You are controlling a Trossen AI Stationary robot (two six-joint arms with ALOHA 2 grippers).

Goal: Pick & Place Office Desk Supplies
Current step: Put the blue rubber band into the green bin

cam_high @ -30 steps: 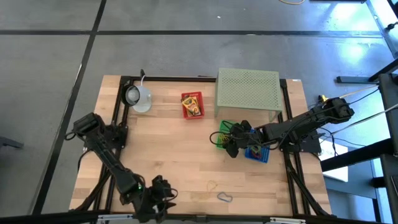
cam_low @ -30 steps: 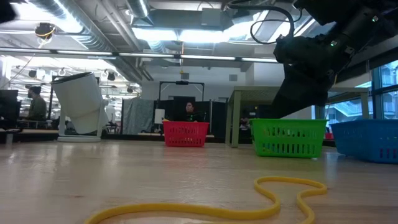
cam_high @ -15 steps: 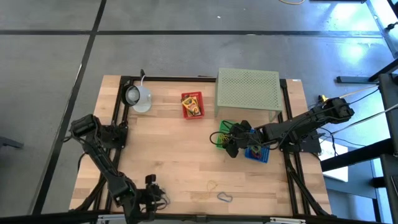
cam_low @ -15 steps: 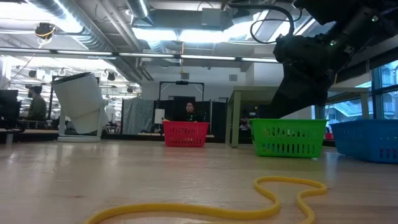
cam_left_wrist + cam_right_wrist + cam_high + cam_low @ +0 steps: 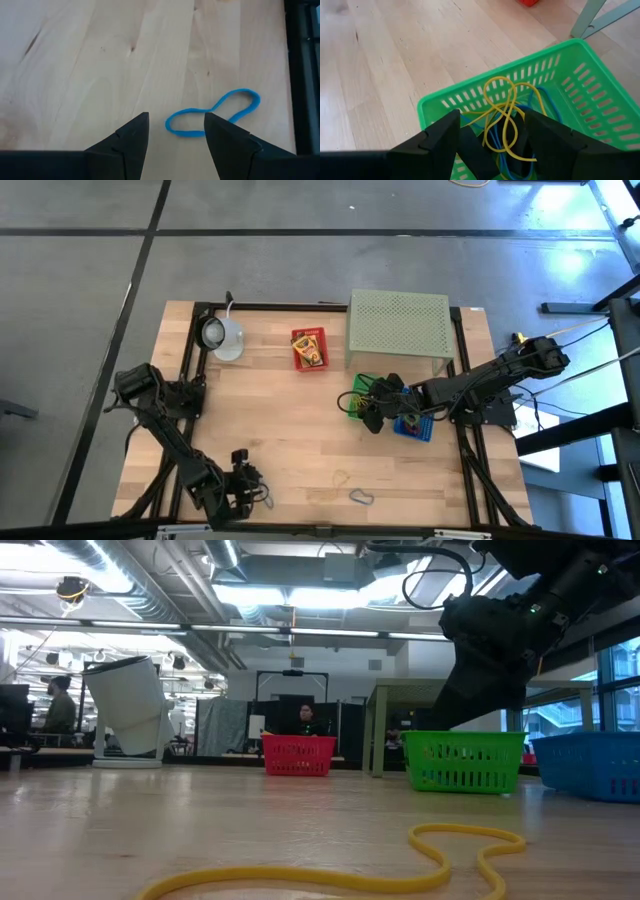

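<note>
- A big open lab or workshop hall: bare ceiling ducts [image 5: 150,585] and strip lights [image 5: 300,595] overhead.
- Grey concrete floor [image 5: 250,260] under a wooden bench [image 5: 280,420] in a black frame.
- People sit at desks [image 5: 55,710] far behind.

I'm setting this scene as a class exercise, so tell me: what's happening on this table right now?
Two robot arms are sorting rubber bands. The left pincer is open, low over the table with a blue band just ahead of its fingers, not gripped. The right pincer is open above a green basket that already holds yellow and blue bands.
</note>
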